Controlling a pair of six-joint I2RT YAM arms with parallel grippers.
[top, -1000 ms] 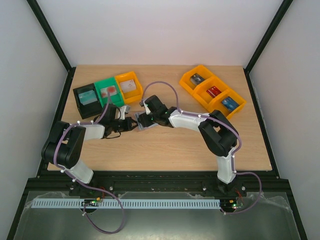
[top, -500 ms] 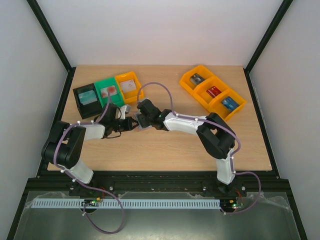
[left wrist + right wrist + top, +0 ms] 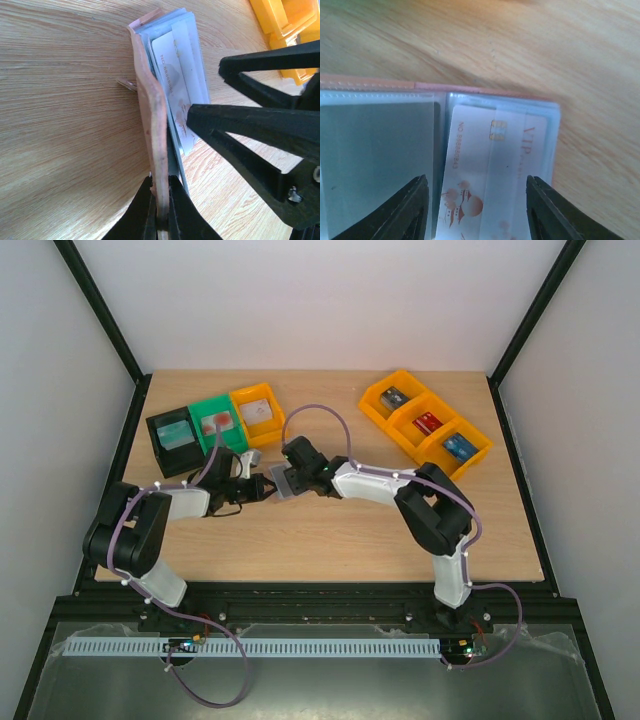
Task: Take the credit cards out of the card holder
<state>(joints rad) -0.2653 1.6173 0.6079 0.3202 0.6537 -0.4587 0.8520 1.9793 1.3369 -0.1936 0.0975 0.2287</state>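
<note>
The card holder [image 3: 150, 100] was open on the table [image 3: 340, 535], its tan cover pinched in the closed left gripper [image 3: 161, 210] to steady it. The right gripper [image 3: 477, 200], jaws apart, straddled the white card [image 3: 490, 165], apparently to draw it out.

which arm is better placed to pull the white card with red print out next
Right: the right pincer is open over the white card with red print in the tan-brown bifold card holder, while the left pincer is shut on the holder's cover, pinning it.
</note>
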